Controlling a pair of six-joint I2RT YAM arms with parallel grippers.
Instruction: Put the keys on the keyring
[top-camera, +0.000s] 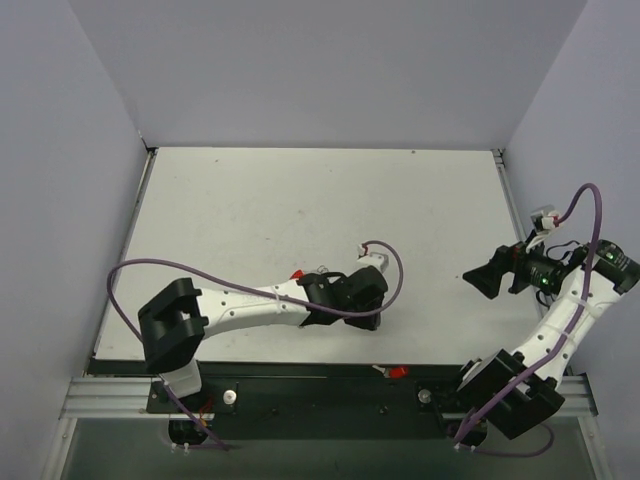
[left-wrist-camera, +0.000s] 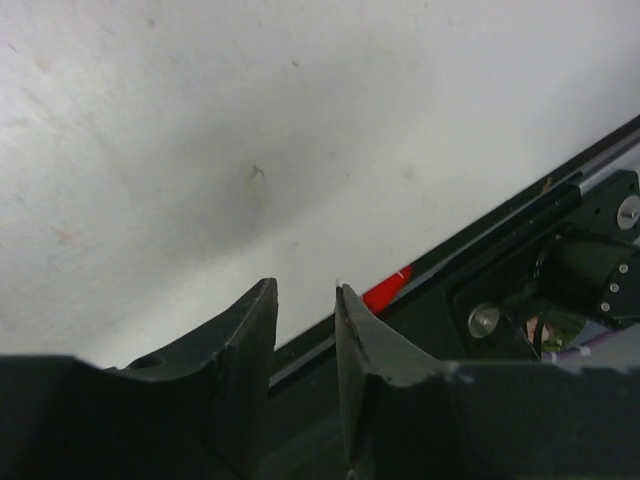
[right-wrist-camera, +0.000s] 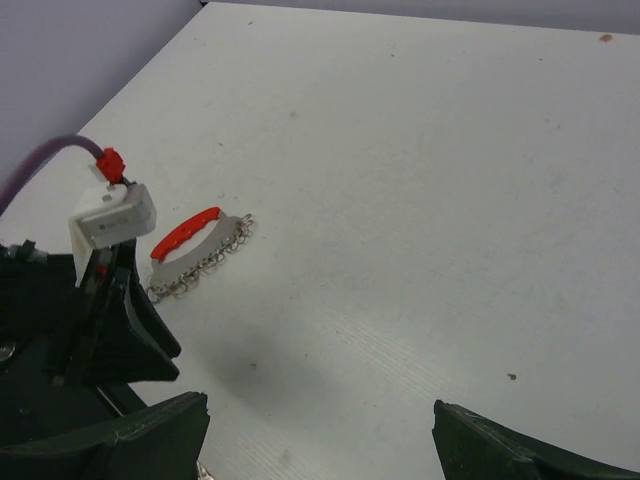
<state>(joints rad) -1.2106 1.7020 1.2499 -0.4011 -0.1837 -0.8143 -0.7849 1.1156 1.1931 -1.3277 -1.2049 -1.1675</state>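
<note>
Red keyring (right-wrist-camera: 184, 232), silver keys (right-wrist-camera: 205, 262), white table (right-wrist-camera: 420, 180), purple cable (right-wrist-camera: 70, 145)

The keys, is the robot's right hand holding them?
No, the keys lie on the black rail at the table's front edge, away from the open right hand.

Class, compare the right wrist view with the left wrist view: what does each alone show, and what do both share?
Only right wrist: the red keyring with its silver rings lying beside a white cable plug. Only left wrist: the black rail along the table edge, with the red head of a key on it. Both: the white table.
</note>
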